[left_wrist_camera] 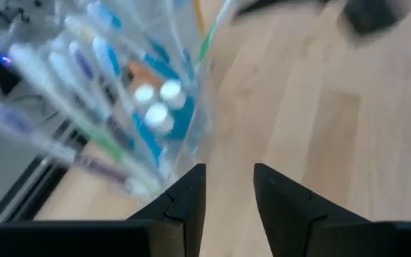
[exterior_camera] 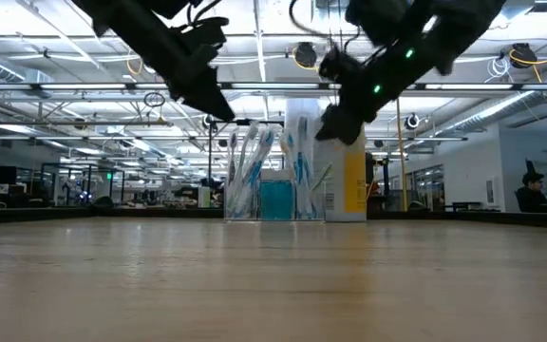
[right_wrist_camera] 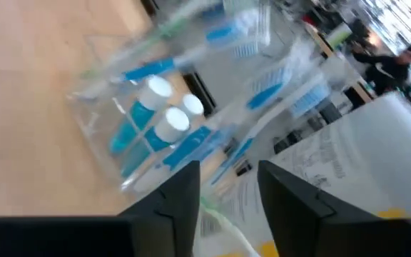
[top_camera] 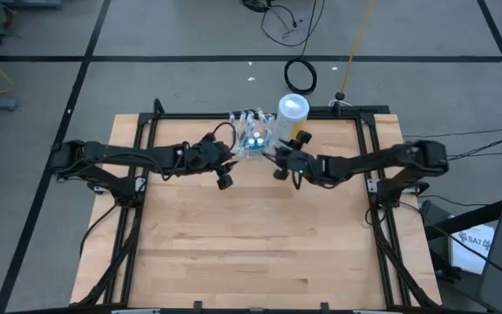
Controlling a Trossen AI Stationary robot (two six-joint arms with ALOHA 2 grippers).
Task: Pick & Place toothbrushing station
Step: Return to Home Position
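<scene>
Clear cup (top_camera: 249, 150) near bench (top_camera: 251, 244) rear edge, holding toothbrushes (exterior_camera: 251, 157) and 3 toothpaste tubes (right_wrist_camera: 171, 125), left claw (left_wrist_camera: 230, 175) and right claw (right_wrist_camera: 228, 171) raised either side, both slightly spread, empty

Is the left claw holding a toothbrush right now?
No, the left gripper has its fingers apart, with only bare table showing between them.

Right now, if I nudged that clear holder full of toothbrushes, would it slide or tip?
Probably tips: the toothbrushes stick out tall above the clear holder, so it looks top-heavy. It likely slides easily too, thin plastic on the smooth table. The yellow canister beside it might block a fall that way.
</scene>
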